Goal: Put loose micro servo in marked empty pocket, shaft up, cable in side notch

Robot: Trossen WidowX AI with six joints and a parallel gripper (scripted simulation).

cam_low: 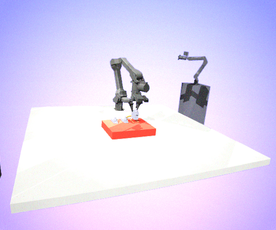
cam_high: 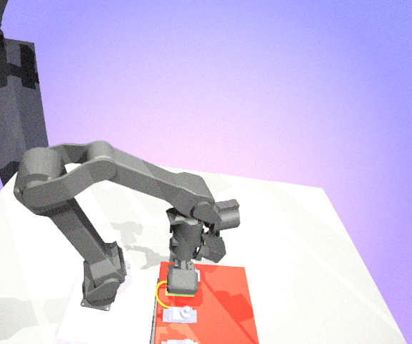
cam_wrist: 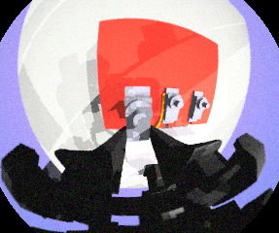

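One grey micro servo (cam_high: 182,280) — yellow cable (cam_high: 158,294) — in gripper (cam_high: 185,267) over red deck (cam_high: 228,303).

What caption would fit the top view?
Gripper holds the micro servo over the red deck's marked pocket.

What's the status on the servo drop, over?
Jaws shut on micro servo, hanging above the marked pocket, not seated. Yellow cable loops off deck edge. Two seated servos alongside; nothing blocking.
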